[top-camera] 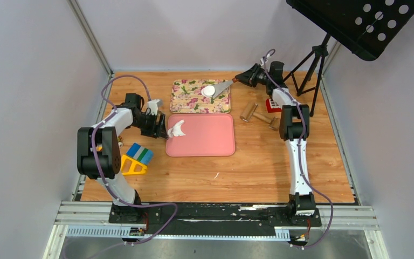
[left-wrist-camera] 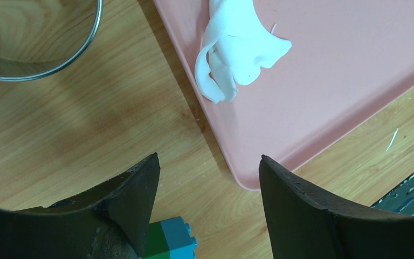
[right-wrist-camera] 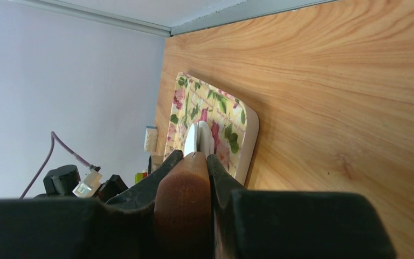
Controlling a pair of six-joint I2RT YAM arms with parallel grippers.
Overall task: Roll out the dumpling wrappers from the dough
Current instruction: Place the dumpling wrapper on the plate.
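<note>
A round white dumpling wrapper (top-camera: 208, 90) lies on the floral tray (top-camera: 186, 100). The blade of a metal spatula (top-camera: 223, 88) reaches its right edge. My right gripper (top-camera: 244, 79) is shut on the spatula's brown wooden handle (right-wrist-camera: 186, 194); past the handle the blade (right-wrist-camera: 197, 137) shows edge-on. Ragged white dough (top-camera: 176, 129) sits curled on the left edge of the pink tray (top-camera: 210, 143). My left gripper (top-camera: 159, 125) is open and empty just left of it. In the left wrist view the dough (left-wrist-camera: 237, 48) lies beyond the open left gripper (left-wrist-camera: 209, 162).
A wooden rolling pin (top-camera: 260, 116) and a red object (top-camera: 272, 105) lie right of the trays. Coloured toy blocks (top-camera: 135, 159) stand near the left arm. A metal ring (left-wrist-camera: 43, 70) rests on the wood left of the pink tray (left-wrist-camera: 329, 81). A tripod stands at the back right.
</note>
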